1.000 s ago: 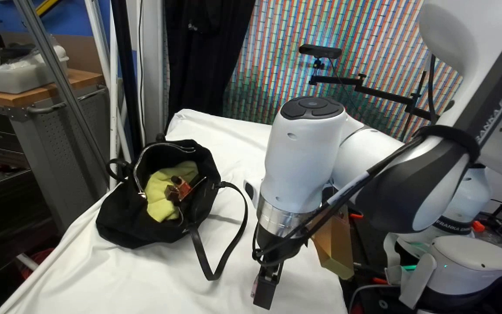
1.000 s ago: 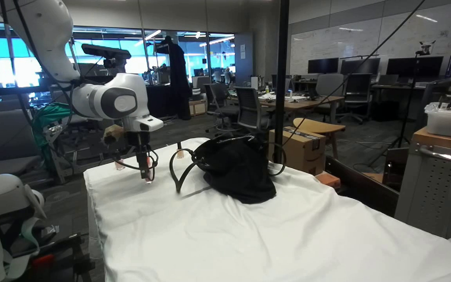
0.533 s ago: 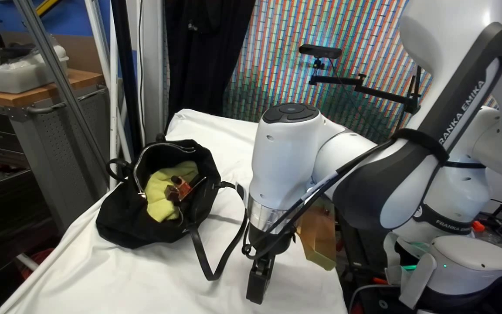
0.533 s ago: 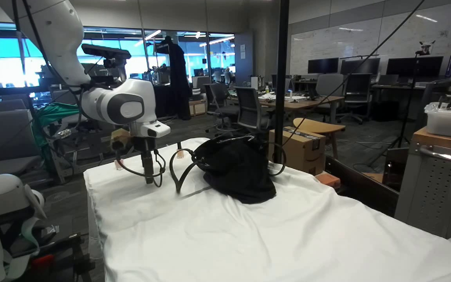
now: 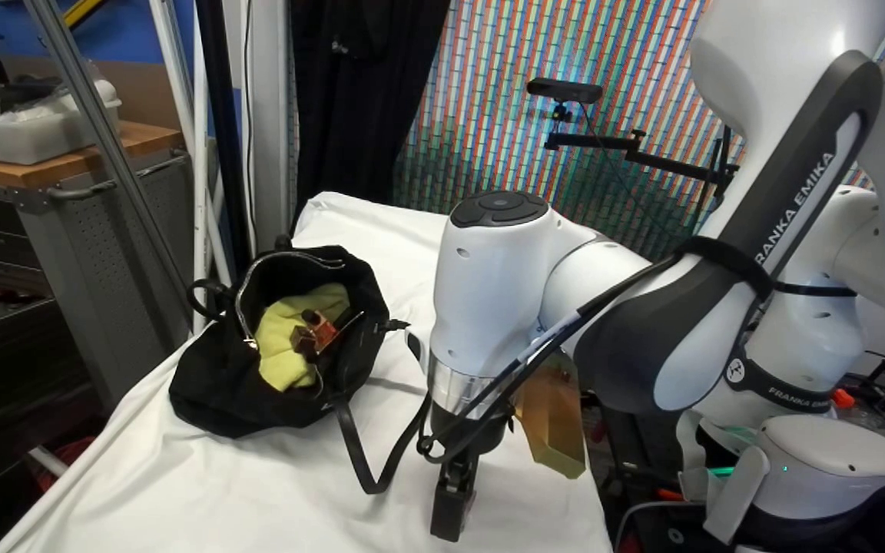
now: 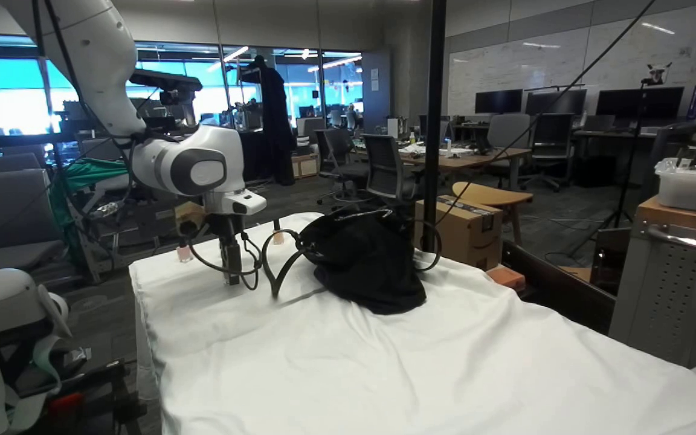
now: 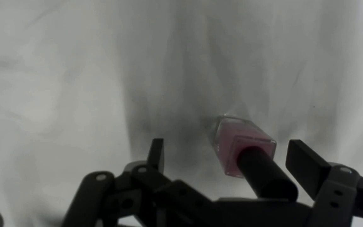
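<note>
Both exterior views share the bag (image 6: 367, 266); the wrist's looks closely down.

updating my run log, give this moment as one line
gripper: open | between jaws: transparent square pink bottle with black cylindrical cap, not gripped | nearby: black fabric handbag holding yellow cloth

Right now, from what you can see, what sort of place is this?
Probably an office doubling as a robotics lab: there's a large whiteboard, a row of computer monitors in front of it, and a Franka Emika Panda arm over a white-draped table.
</note>
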Controlling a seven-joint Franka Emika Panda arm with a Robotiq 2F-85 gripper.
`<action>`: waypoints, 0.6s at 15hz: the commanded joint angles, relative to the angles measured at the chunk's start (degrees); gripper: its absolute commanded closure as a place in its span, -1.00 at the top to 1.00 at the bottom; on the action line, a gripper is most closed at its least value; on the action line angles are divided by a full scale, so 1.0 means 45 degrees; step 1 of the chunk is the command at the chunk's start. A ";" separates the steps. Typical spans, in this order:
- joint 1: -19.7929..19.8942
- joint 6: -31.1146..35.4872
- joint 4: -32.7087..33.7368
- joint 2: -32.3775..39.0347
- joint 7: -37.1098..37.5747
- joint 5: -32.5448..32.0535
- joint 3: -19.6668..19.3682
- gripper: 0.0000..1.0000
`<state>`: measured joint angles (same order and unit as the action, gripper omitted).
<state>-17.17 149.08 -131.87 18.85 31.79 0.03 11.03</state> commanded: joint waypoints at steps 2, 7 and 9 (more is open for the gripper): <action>-0.0146 0.0153 0.0129 0.0156 -0.0495 0.0335 -0.0126 1.00; -0.0198 -0.0007 0.0113 0.0092 -0.0583 0.0312 -0.0123 0.21; -0.0248 -0.0045 0.0109 0.0067 -0.0556 0.0257 -0.0139 -0.08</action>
<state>-17.28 149.04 -131.85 18.86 30.59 0.04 11.03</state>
